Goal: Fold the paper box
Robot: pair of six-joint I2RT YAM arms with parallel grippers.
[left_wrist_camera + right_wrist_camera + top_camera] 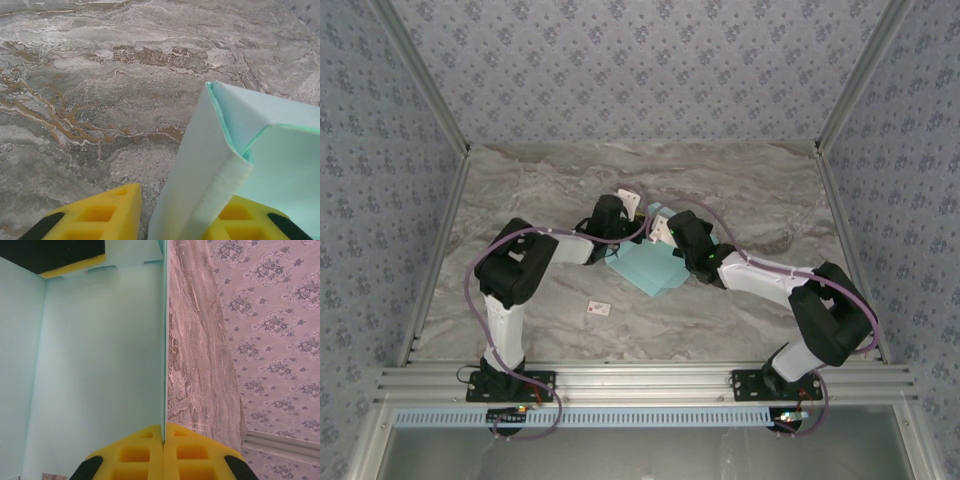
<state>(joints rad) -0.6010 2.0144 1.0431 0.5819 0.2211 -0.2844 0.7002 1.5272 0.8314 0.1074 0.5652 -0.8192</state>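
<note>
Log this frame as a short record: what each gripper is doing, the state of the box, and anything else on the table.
left gripper: jaws apart, with a raised, creased flap of the paper box between the fingers; a gap shows on one side
right gripper: shut, pinching a thin upright wall of the box
paper box: partly folded, mid-table, between both arms
other: small white tag lying apart from the box, nearer the arm bases
surface: marbled table
</note>
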